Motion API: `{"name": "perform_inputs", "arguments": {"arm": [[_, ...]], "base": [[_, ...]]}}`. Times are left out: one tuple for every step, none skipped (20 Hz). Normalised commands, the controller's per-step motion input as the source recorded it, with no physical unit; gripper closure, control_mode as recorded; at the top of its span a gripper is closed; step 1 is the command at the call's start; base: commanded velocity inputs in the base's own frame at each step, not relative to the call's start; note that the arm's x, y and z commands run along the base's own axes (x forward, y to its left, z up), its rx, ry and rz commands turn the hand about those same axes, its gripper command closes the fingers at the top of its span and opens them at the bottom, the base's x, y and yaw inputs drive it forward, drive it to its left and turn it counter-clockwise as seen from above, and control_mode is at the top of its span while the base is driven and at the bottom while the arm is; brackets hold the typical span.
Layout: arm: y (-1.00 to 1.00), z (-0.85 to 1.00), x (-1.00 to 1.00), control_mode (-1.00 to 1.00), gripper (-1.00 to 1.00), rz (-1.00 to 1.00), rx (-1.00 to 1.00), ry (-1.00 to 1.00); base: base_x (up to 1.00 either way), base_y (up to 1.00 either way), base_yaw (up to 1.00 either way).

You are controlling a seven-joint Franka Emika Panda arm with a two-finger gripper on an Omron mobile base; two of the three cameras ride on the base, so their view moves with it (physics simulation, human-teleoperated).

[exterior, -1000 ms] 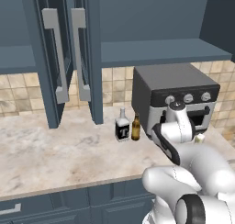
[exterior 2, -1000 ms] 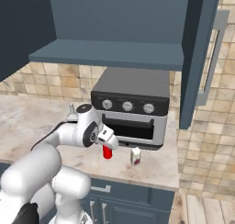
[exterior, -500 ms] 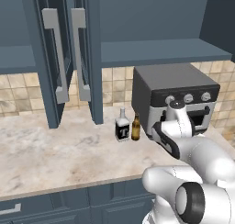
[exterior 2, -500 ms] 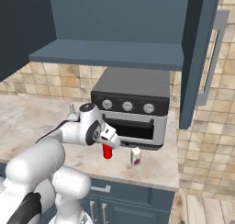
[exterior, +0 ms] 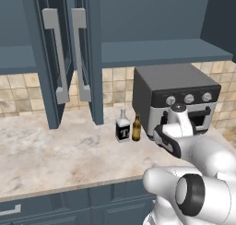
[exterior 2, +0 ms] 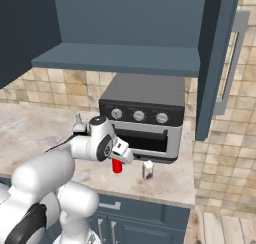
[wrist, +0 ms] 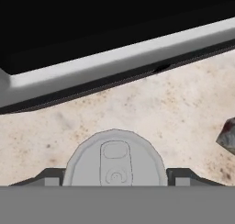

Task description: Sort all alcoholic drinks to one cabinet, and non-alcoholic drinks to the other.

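Cabinets: two dark blue wall cabinets (exterior: 156, 49) hang over the bench, doors (exterior: 57, 58) open, shelf bare.
Bench: the speckled bench (exterior: 60, 155) carries all the drinks and the oven.
Oven: a dark toaster oven (exterior 2: 142, 115) stands at the back wall.
Arm: the white arm reaches low, just in front of the oven.
Liquor bottle: the clear bottle (exterior: 122, 126) stands upright, left of the oven.
Beer bottle: the brown bottle (exterior: 136, 128) stands just beside the clear one, nearer the oven.
Red can: the red can (exterior 2: 117, 165) stands under the gripper, in front of the oven.
White can: the pale can (exterior 2: 147, 170) stands near the red one, to its right.
Gripper: the gripper (wrist: 114, 176) has one finger on each side of the can's grey top (wrist: 114, 159); I cannot tell if it squeezes.
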Motion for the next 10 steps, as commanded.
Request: {"name": "perform_inputs", "arguments": {"arm": [[0.0, -0.2, 0.13, -1.0, 1.0, 0.03, 0.0, 0.04], [0.0, -0.16, 0.1, -1.0, 1.0, 0.03, 0.0, 0.02], [0.0, -0.14, 0.06, -1.0, 1.0, 0.04, 0.0, 0.0], [0.0, -0.14, 0.01, -1.0, 1.0, 0.04, 0.0, 0.0], [0.0, -0.1, 0.0, -1.0, 1.0, 0.04, 0.0, 0.0], [0.0, -0.1, 0.0, -1.0, 1.0, 0.04, 0.0, 0.0], [-0.01, -0.04, 0.0, -1.0, 1.0, 0.03, 0.0, 0.0], [-0.02, 0.0, 0.0, -1.0, 1.0, 0.02, 0.0, 0.0], [-0.03, 0.0, -0.04, -1.0, 1.0, 0.02, 0.0, 0.0], [0.0, 0.06, -0.24, -1.0, 1.0, 0.02, 0.0, -0.01]], "base": [[0.0, 0.0, 0.0], [0.0, 0.0, 0.0], [0.0, 0.0, 0.0], [0.0, 0.0, 0.0], [0.0, 0.0, 0.0], [0.0, 0.0, 0.0], [0.0, 0.0, 0.0], [0.0, 0.0, 0.0], [0.0, 0.0, 0.0], [0.0, 0.0, 0.0]]}}
